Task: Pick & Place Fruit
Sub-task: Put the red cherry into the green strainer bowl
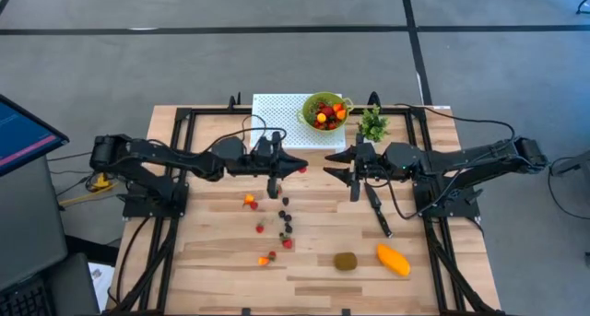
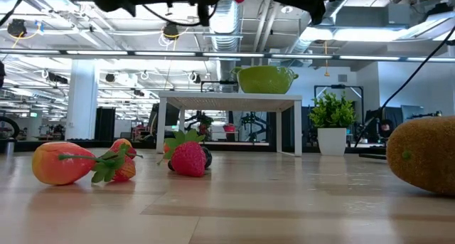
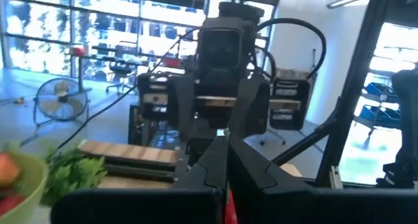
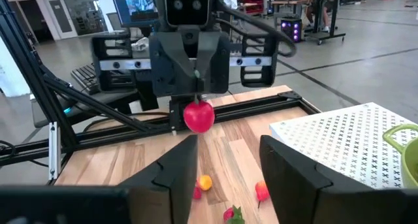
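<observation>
My left gripper [image 1: 297, 166] hovers over the table's middle, pointing level toward the right edge, shut on a small round red fruit [image 4: 198, 115]. My right gripper [image 1: 334, 166] faces it from the right, open, with nothing between its fingers. Several small fruit pieces [image 1: 279, 226] lie on the wood below, among them a strawberry [image 2: 189, 158]. A brown kiwi [image 1: 346, 261] and an orange mango [image 1: 394, 260] lie near the front edge. A green bowl [image 1: 325, 111] holding fruit stands on a white perforated stand [image 1: 277, 120] at the far edge. My left gripper pinches the small red fruit [image 4: 198, 115] between the free ends of its two fingers. The fingers come level from the table's left. The fruit sits at the fingertips, lifted well clear of the table.
A small potted plant [image 1: 372, 124] stands right of the bowl. A slim black knife [image 1: 378, 213] lies under my right arm. Black frame rails [image 1: 184, 122] run along the table's sides and far edge. Bare wood [image 1: 212, 251] lies at the front left.
</observation>
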Robot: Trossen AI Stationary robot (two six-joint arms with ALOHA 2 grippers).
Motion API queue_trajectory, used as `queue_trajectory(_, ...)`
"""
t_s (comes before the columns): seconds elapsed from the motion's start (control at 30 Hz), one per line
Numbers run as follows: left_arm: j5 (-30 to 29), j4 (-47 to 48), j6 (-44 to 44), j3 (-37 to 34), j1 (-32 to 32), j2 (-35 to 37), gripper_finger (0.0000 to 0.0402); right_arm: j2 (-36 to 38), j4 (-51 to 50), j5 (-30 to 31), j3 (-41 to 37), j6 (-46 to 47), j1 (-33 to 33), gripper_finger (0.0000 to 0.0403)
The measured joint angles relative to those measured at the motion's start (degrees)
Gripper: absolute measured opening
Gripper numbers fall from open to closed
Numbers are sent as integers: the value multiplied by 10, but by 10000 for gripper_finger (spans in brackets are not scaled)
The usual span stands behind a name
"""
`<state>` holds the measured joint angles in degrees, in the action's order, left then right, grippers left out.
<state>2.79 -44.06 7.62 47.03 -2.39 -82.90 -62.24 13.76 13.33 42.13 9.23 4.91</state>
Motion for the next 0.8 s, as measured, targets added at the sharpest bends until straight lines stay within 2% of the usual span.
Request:
queue_trajectory(0.4,3,0,-49,95,-3,-66,0,0,0,0,0,-2,0,190)
queue_trajectory(0.8,19,1,-58,143,-9,-119,0,0,0,0,0,-2,-1,199)
